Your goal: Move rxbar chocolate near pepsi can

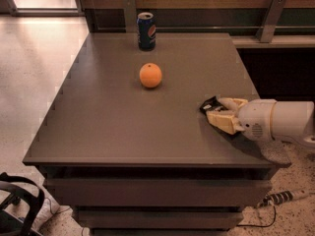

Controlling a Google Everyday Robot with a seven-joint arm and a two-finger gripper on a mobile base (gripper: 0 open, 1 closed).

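Camera view: at table (123, 127) edge, claw (217, 110) half-covers black rxbar chocolate (208, 103).

Dim warm light — floor (34, 48) glare upper left; claw (220, 113) at table's (123, 127) right edge casts shadow.

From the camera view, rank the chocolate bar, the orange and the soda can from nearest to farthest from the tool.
The tool is over the table, by its edge on the picture's right.
1. chocolate bar: right at the tool's tip.
2. orange: mid-table, farther back.
3. soda can: upright at the table's back edge.
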